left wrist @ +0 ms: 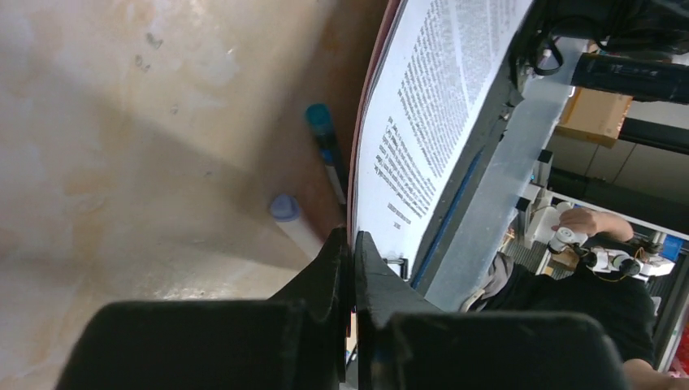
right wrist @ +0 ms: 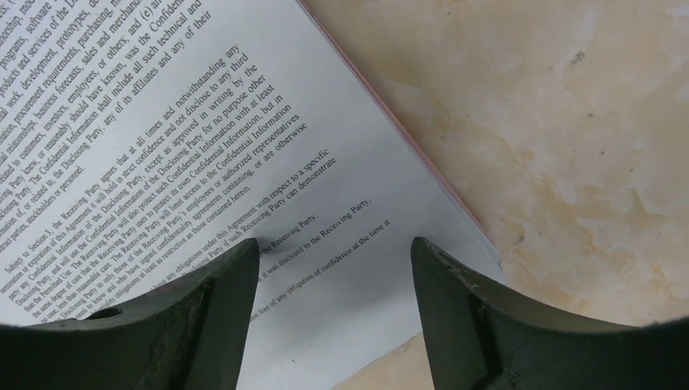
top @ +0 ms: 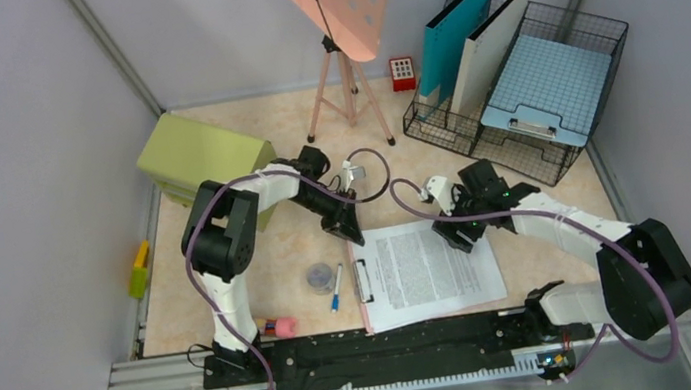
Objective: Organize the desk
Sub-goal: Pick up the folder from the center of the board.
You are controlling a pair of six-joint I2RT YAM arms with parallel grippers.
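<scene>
Desk (top: pixel 280 264) with clipboard (top: pixel 432 269), edge seemingly pinched inside left end effector (top: pixel 351 230)

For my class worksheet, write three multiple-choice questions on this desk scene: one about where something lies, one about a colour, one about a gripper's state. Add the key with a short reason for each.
1. Where does the pen lie?
A. In the wire tray
B. On the desk, left of the printed sheet
C. On top of the cabinet

2. What colour is the small drawer cabinet?
A. Red
B. Green
C. Black

3. How does the right gripper stand?
A. Shut on the pen
B. Shut on nothing
C. Open above the sheet

Key:
1 B, the pen rests on bare tabletop beside the sheet's clipped edge.
2 B, its top and sides are olive green.
3 C, its jaws stand well apart, with printed text showing between them.
</scene>
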